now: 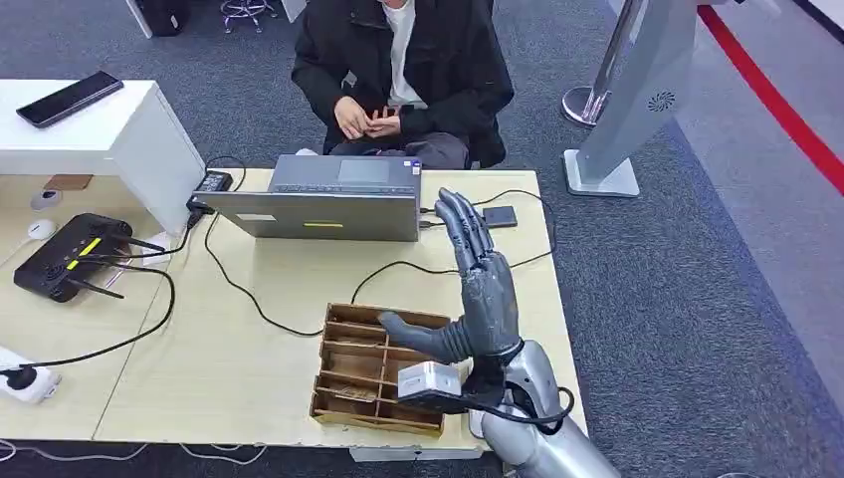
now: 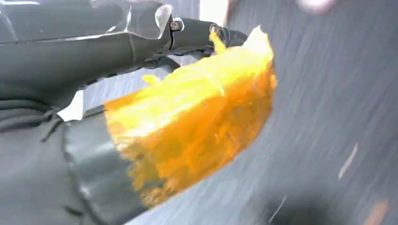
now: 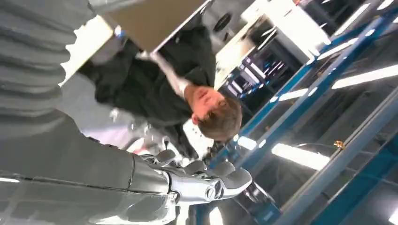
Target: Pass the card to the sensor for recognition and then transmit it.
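Observation:
My right hand (image 1: 483, 289) is raised over the right part of the table, fingers stretched out close together and pointing away from me, thumb out to the side, holding nothing. It hovers above the right end of a wooden divided tray (image 1: 343, 354). A small dark sensor (image 1: 499, 216) on a black cable lies just beyond the fingertips, beside the laptop. In the right wrist view the fingers (image 3: 206, 183) stand close together in the air. The left hand (image 2: 94, 42) hangs low over grey carpet, a finger (image 2: 202, 33) stretched straight with nothing in it; this view is blurred.
A person in a dark jacket (image 1: 398, 70) sits behind the table with hands together. A grey laptop (image 1: 328, 204), a black router (image 1: 65, 257), cables and a power strip (image 1: 25, 380) lie on the table. A phone (image 1: 70, 97) rests on a white box.

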